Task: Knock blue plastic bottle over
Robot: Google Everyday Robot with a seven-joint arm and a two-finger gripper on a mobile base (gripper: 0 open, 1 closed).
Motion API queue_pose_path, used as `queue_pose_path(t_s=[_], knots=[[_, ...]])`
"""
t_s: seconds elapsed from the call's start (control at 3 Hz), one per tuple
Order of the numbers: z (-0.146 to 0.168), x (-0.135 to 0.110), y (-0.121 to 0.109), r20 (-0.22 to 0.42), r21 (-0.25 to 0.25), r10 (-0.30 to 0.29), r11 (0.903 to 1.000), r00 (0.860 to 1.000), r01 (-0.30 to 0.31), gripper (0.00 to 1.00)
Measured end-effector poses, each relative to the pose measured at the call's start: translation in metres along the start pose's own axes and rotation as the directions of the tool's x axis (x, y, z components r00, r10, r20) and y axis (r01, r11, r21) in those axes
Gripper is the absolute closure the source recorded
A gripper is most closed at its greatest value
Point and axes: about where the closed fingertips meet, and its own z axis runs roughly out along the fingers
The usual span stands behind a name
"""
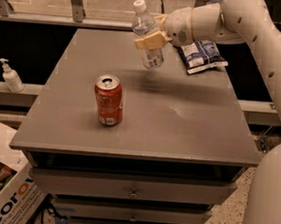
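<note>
The blue plastic bottle (pixel 144 23), clear with a white cap and a white-and-blue label, hangs tilted above the back of the grey table (pixel 178 122), its cap leaning left. Its shadow lies on the table below it. My gripper (pixel 150 39), with beige fingers (pixel 147 42), reaches in from the right and is shut around the bottle's middle. The bottle's base is off the table surface.
A red-orange soda can (pixel 108 100) stands upright at the table's front left. A blue-and-white snack bag (pixel 202 53) lies at the back right under my arm. A white pump bottle (pixel 9 76) stands on a ledge at left. A cardboard box (pixel 2 195) sits on the floor.
</note>
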Motion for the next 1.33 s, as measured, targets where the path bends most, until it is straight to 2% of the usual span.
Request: queue_pose_path(t_s=[0.33, 0.67, 1.0, 1.33], knots=[[-0.017, 0.011, 0.018, -0.167, -0.028, -0.109, 0.9940, 0.980, 0.105, 1.00], [-0.021, 0.027, 0.038, -0.335, -0.092, -0.225, 0.9743, 0.915, 0.206, 1.00], [-0.020, 0.042, 0.051, -0.483, -0.175, -0.344, 0.9390, 0.805, 0.296, 1.00], [-0.014, 0.063, 0.055, -0.582, -0.265, -0.427, 0.9044, 0.692, 0.334, 1.00]])
